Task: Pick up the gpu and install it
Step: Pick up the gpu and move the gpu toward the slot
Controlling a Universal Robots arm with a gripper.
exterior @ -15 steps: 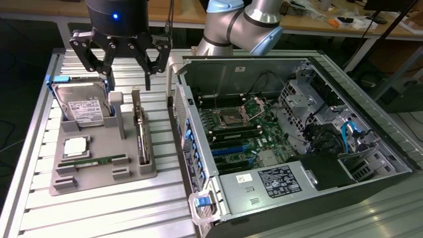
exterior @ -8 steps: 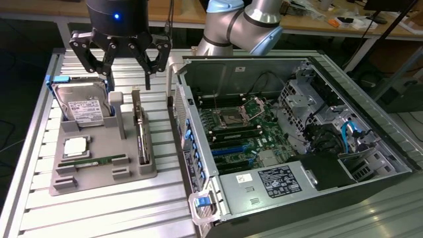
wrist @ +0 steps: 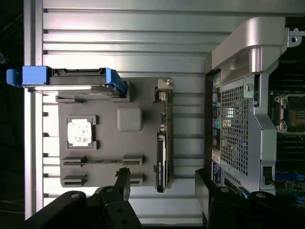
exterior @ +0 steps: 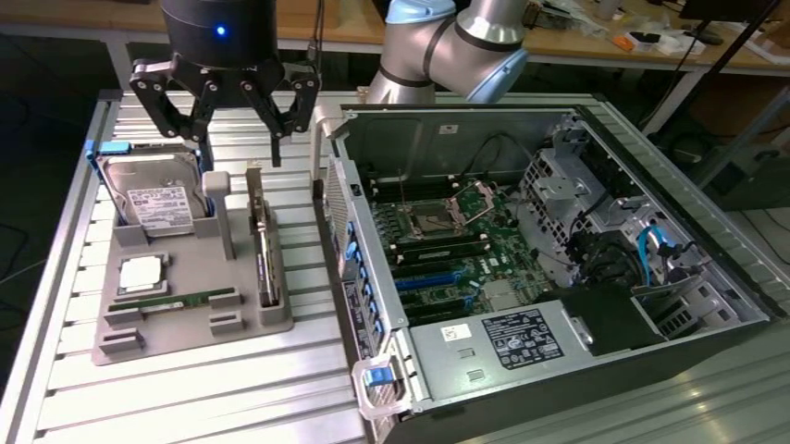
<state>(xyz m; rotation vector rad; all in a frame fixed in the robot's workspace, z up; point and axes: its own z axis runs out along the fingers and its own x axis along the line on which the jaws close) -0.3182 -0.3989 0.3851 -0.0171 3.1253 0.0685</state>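
Observation:
The gpu [exterior: 262, 242] stands on its long edge in a slot along the grey holder tray [exterior: 185, 340], on the side nearest the computer case. In the wrist view the gpu [wrist: 162, 143] is a thin dark strip with its silver bracket at one end. My gripper [exterior: 232, 129] hangs open above the far end of the tray, well clear of the card. Its two dark fingertips [wrist: 124, 175] straddle the line of the card in the wrist view, where my gripper [wrist: 162, 179] holds nothing.
The tray also carries a silver hard drive [exterior: 158, 199] in a blue carrier, a CPU [exterior: 140, 273] and a RAM stick [exterior: 173, 301]. The open computer case [exterior: 370, 277] lies on the exterior view's right, motherboard [exterior: 445, 231] exposed. A ribbed aluminium table [exterior: 185, 398] lies underneath.

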